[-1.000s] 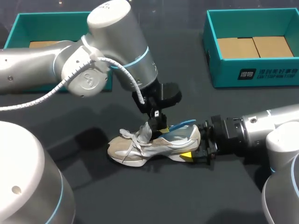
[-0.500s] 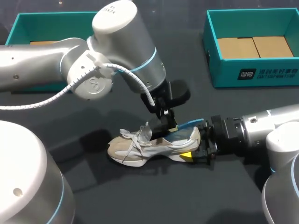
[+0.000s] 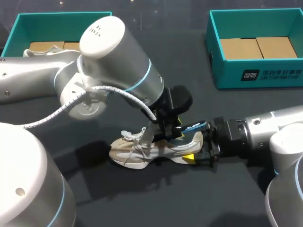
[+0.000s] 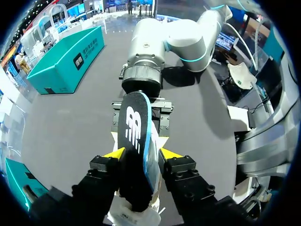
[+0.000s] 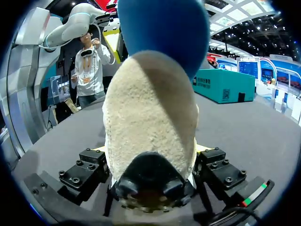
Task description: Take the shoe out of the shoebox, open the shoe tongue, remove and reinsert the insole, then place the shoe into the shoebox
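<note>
A beige and white shoe (image 3: 142,151) lies on its sole mid-table, toe to the left, laces loose. Its heel (image 5: 150,108) sits between the fingers of my right gripper (image 3: 196,153), which press on it from both sides (image 5: 150,151). A dark insole with a blue rim (image 3: 193,126) sticks up out of the shoe's opening, slanting back over the heel. My left gripper (image 3: 168,132) hangs over the opening. In the left wrist view the insole (image 4: 136,141) runs out between the parted yellow fingertips (image 4: 142,153); I cannot tell whether they touch it.
A teal shoebox (image 3: 255,75) with cardboard inside stands at the back right. A second teal box (image 3: 28,21) is at the back left, partly behind my left arm. Dark tabletop lies bare in front of the shoe.
My left arm has shifted a little to the right over the shoe, and its fingers have spread apart. The insole's raised end has shifted toward the heel. The right arm has kept still.
</note>
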Robot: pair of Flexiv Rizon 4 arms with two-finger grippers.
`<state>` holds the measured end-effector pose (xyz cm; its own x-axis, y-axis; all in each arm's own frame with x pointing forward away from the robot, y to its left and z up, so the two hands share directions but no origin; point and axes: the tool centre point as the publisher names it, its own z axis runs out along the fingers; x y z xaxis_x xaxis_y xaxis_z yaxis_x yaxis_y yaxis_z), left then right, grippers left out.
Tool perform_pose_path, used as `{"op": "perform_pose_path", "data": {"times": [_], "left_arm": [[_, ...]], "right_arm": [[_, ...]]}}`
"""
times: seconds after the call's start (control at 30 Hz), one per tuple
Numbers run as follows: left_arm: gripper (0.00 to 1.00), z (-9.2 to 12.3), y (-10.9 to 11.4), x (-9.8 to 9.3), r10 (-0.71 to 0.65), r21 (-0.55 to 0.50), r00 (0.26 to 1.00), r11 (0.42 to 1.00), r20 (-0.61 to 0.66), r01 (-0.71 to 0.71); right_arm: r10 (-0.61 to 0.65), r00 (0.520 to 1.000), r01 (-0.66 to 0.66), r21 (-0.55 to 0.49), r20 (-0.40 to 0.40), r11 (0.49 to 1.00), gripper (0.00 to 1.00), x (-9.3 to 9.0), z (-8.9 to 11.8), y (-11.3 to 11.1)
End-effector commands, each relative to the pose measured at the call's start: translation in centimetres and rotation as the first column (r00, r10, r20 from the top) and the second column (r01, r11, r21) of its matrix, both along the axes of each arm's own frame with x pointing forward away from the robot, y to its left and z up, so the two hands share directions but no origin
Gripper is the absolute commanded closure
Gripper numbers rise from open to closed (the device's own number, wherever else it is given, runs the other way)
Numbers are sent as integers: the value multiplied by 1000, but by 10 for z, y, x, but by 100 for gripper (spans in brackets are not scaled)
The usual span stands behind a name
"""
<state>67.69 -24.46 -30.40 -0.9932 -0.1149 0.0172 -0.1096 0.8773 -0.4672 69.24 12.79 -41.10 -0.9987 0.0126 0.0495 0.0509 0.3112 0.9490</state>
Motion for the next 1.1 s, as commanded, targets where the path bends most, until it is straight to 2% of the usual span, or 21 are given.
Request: {"op": "perform_pose_path", "data": {"times": [0.03,0.57,1.1], "left_arm": [[56,-4,2,-9,25,-19,998,1000,52,-24],[55,-22,-6,-5,115,-60,977,993,181,-106],[55,-31,-17,11,154,-91,962,986,227,-137]], "right_arm": [[-1,1000,1,-3,0,1000,100,-1,1,0],[-1,1000,1,-3,0,1000,100,-1,1,0],[-1,1000,1,-3,0,1000,100,-1,1,0]]}}
